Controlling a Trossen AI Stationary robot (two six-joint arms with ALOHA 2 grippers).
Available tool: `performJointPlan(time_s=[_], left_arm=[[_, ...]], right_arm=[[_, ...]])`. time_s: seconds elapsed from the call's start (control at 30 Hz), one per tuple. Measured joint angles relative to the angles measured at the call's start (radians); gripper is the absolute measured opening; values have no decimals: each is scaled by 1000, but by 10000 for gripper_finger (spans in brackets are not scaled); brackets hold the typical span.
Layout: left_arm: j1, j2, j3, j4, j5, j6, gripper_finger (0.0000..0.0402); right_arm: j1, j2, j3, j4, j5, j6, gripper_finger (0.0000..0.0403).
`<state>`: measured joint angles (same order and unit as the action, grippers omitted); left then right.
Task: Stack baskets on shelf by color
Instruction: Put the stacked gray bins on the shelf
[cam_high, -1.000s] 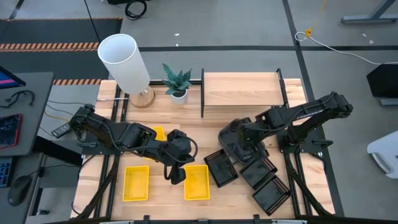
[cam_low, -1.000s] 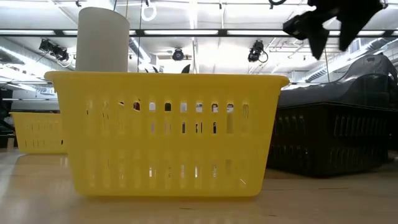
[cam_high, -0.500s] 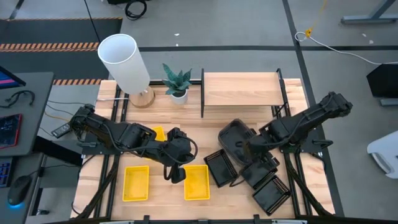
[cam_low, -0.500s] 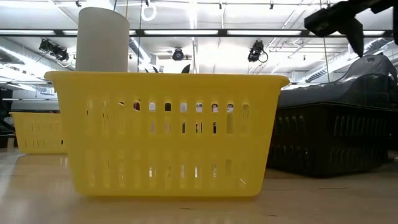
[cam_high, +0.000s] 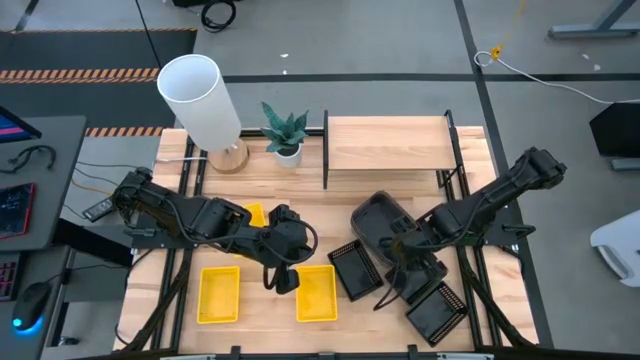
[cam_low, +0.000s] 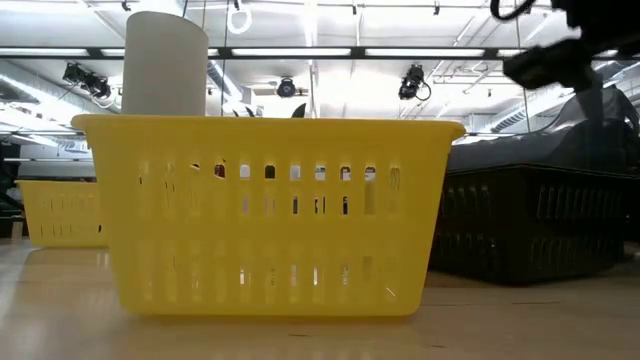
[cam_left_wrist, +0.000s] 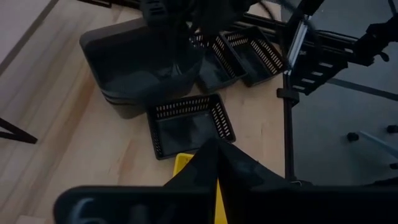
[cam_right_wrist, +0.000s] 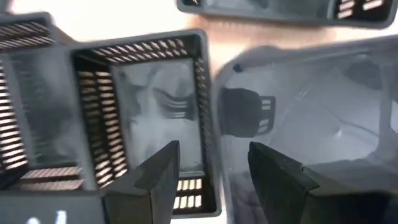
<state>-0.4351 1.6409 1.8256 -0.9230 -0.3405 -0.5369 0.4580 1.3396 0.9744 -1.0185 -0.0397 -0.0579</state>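
Two yellow baskets (cam_high: 219, 294) (cam_high: 317, 293) rest on their bases at the near left of the table, and a third yellow basket (cam_high: 254, 213) shows partly under my left arm. Stacked dark grey baskets (cam_high: 378, 222) stand right of centre, with three black mesh baskets (cam_high: 355, 268) (cam_high: 416, 276) (cam_high: 437, 310) beside them. The wooden shelf (cam_high: 390, 145) is at the far edge. My left gripper (cam_high: 283, 280) hangs shut above the yellow basket's left rim. My right gripper (cam_right_wrist: 214, 174) is open, pointing down, its fingers on either side of the wall where a black mesh basket (cam_right_wrist: 149, 106) meets the grey basket (cam_right_wrist: 311, 118).
A white lamp (cam_high: 200, 100) and a small potted plant (cam_high: 285, 130) stand at the far left of the table. Black frame rails run along both table sides. In the low view the near yellow basket (cam_low: 270, 215) fills the middle, with dark baskets (cam_low: 530, 225) to its right.
My right gripper has come down and toward the table's near edge, from over the grey baskets to the gap between them and the black mesh baskets, staying open. The baskets have not moved.
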Motion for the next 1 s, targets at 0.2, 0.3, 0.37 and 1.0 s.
performJointPlan(time_s=[0.2, 0.3, 0.37, 1.0], left_arm=[[0, 0, 0, 0, 0, -1, 20], [0, 0, 0, 0, 0, -1, 24], [0, 0, 0, 0, 0, -1, 23], [0, 0, 0, 0, 0, -1, 23]], right_arm=[[0, 0, -78, 48, 77, 7, 194], [0, 0, -98, 74, 79, 7, 189], [0, 0, -105, 86, 90, 7, 181], [-1, -1, -202, 189, 104, -24, 15]])
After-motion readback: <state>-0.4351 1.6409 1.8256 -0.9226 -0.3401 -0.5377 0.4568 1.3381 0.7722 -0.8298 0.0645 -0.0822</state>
